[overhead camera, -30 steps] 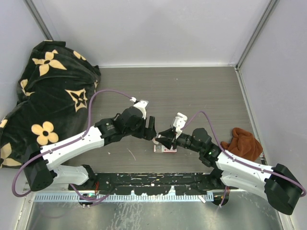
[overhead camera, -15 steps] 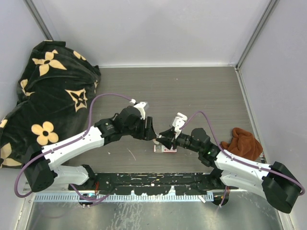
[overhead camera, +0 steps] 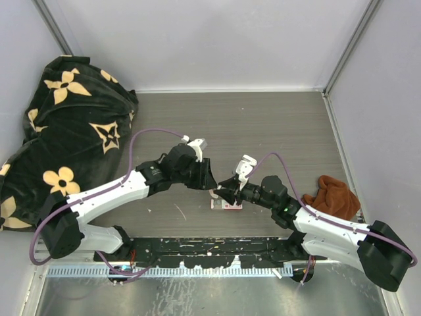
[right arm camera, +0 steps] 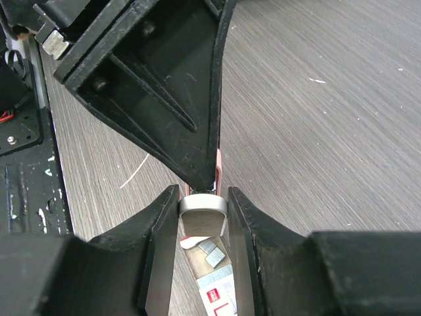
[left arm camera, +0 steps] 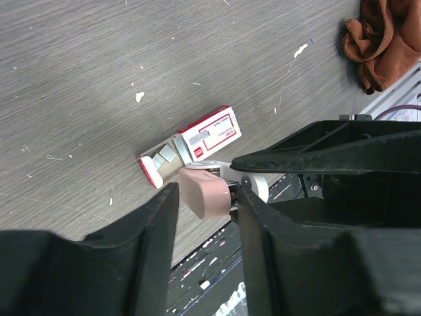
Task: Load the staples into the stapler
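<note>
Just above the staple box (left arm camera: 209, 135), the right gripper (overhead camera: 228, 189) clamps the stapler (right arm camera: 204, 216). The left gripper (left arm camera: 207, 192) half-brackets its pink end, grip unclear. The staple strips (left arm camera: 168, 155) look light and brittle; pinch their sides.

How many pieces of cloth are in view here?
2: a black flowered blanket heaped at the far left, and a small brown cloth by the right edge. More may be hidden underneath.
</note>
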`<state>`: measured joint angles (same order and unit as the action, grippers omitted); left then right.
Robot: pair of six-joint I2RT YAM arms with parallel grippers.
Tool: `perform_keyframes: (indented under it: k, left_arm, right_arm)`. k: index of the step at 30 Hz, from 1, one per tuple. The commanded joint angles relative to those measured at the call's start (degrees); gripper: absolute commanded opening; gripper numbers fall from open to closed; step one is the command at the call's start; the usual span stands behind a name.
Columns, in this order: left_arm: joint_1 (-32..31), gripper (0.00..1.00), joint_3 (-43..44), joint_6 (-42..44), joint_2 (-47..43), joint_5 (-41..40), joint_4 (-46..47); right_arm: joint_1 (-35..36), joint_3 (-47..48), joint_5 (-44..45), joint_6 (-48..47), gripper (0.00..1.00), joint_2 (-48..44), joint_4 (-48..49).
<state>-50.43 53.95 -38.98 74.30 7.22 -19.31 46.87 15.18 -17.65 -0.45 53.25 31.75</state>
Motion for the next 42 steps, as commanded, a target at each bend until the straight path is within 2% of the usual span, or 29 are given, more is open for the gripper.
perform_keyframes:
  k: [1,9,14,15,17,19,21,25,28,30,33,35,37,42]
  left_arm:
    - [0.4,0.38,0.8,-0.8,1.3,1.7,3.4]
    - [0.4,0.21,0.4,-1.3,1.5,1.7,2.9]
    - [0.4,0.06,0.4,-1.0,1.3,0.6,2.3]
    - [0.4,0.03,0.5,-0.7,1.2,-0.1,1.9]
    - [0.3,0.00,0.8,0.2,1.1,-1.6,0.5]
    - [0.4,0.00,1.3,1.6,0.9,-4.1,-1.1]
    - [0.4,0.00,1.5,2.9,0.3,-7.8,-2.8]
    - [0.4,0.00,0.9,5.5,-1.1,-18.2,-5.9]
    - [0.2,0.00,-0.5,7.1,-4.1,-24.8,-6.4]
    - [-0.2,0.00,-1.4,8.2,-5.0,-29.1,-6.3]
    - [-2.0,0.00,-2.9,9.1,-5.9,-36.3,-5.6]
    - [-3.3,0.00,-4.4,9.3,-6.6,-39.6,-4.1]
    - [-5.1,0.00,-5.1,9.2,-6.7,-42.8,-3.4]
    - [-7.7,0.00,-5.8,8.8,-6.6,-47.4,-1.9]
  right_arm:
    - [0.1,0.7,-0.1,-0.8,0.01,-0.2,4.7]
    - [0.1,0.5,0.4,-1.1,0.01,0.2,4.6]
    - [0.2,0.5,1.6,-0.2,0.02,0.9,4.8]
    - [0.2,0.6,1.9,0.5,0.07,1.2,4.8]
    - [0.2,0.9,2.5,2.0,0.30,1.9,5.0]
    - [0.2,1.3,3.3,3.6,0.46,2.8,5.8]
    - [0.2,1.7,5.0,6.5,0.70,4.0,6.8]
    - [0.2,3.8,9.6,14.5,0.79,6.2,6.8]
    - [0.2,3.7,13.9,24.5,0.80,7.9,9.0]
    - [0.1,4.3,17.8,34.3,0.79,9.3,8.7]
    - [0.1,6.4,22.3,52.0,0.71,11.6,0.0]
    - [0.2,6.9,21.6,59.6,0.67,13.5,-0.9]
    - [0.5,7.8,20.7,63.4,0.66,15.1,-0.9]
    - [1.4,12.4,21.1,63.7,0.67,19.6,-4.2]
